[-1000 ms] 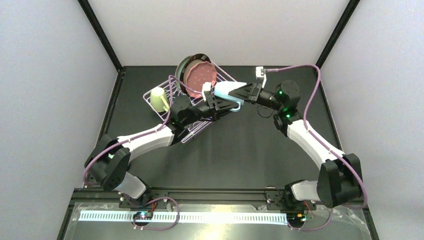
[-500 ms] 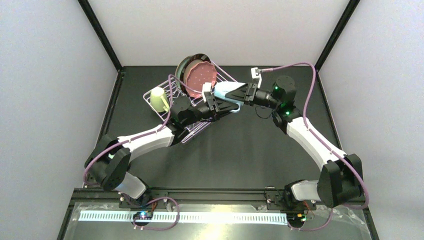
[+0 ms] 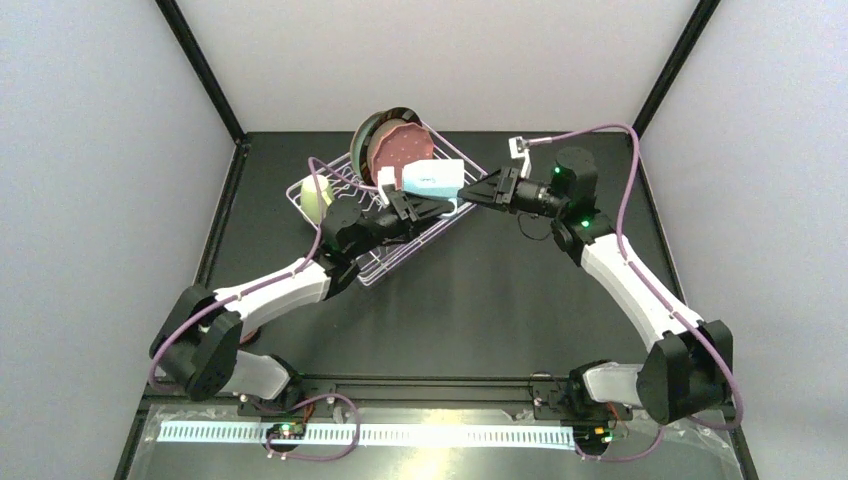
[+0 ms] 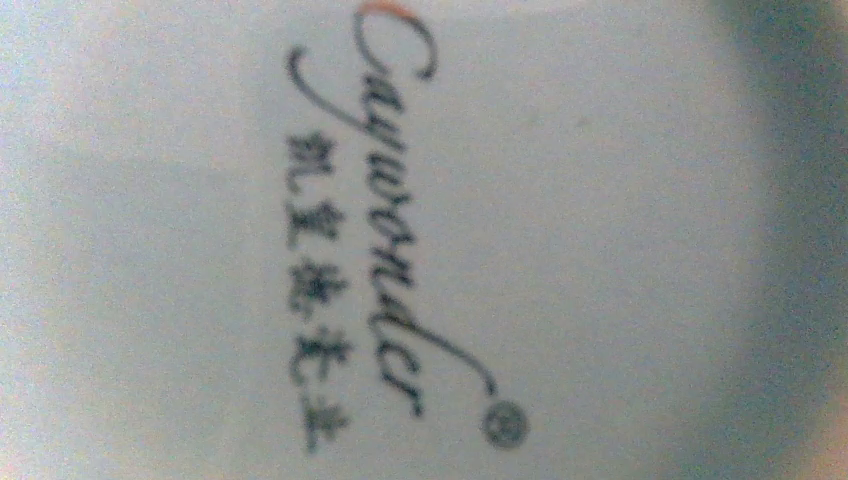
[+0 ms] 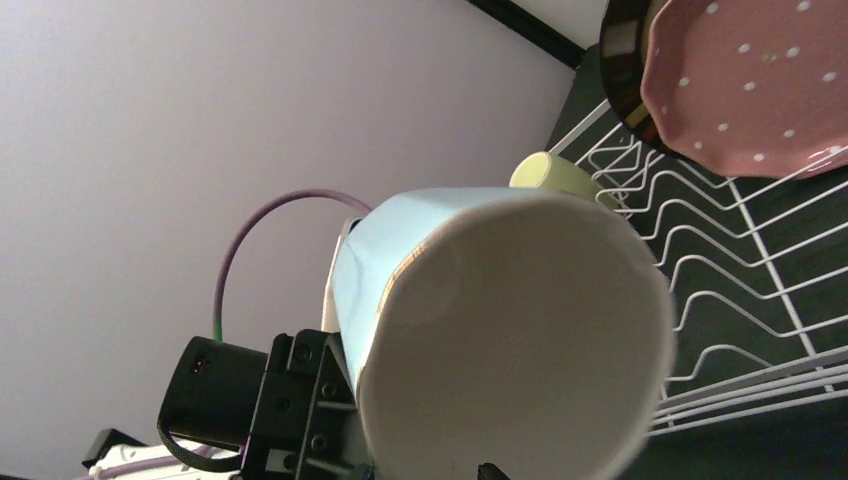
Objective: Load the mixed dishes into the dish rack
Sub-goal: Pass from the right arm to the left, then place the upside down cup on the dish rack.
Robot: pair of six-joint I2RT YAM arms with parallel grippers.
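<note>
The light blue mug (image 3: pixel 432 180) hangs on its side over the dish rack (image 3: pixel 372 278), with my left gripper (image 3: pixel 413 203) shut on it. Its printed base (image 4: pixel 600 200) fills the left wrist view. Its open mouth (image 5: pixel 510 330) faces the right wrist camera, and the left gripper (image 5: pixel 300 400) is behind it. My right gripper (image 3: pixel 478 188) stands open just right of the mug, holding nothing. A pink speckled plate (image 3: pixel 405 150) and a dark-rimmed green plate (image 3: pixel 368 135) stand upright at the rack's far end. A pale green mug (image 3: pixel 315 195) sits in its left corner.
The rack's wavy divider wires (image 5: pixel 730 300) lie below and right of the mug, with the pink plate (image 5: pixel 760 80) and pale green mug (image 5: pixel 550 172) beyond. Dark tabletop (image 3: pixel 500 300) lies between the arms. Grey walls and black corner posts enclose the table.
My right gripper has opened and let go of the light blue mug. The left arm has carried the mug left and farther over the rack.
</note>
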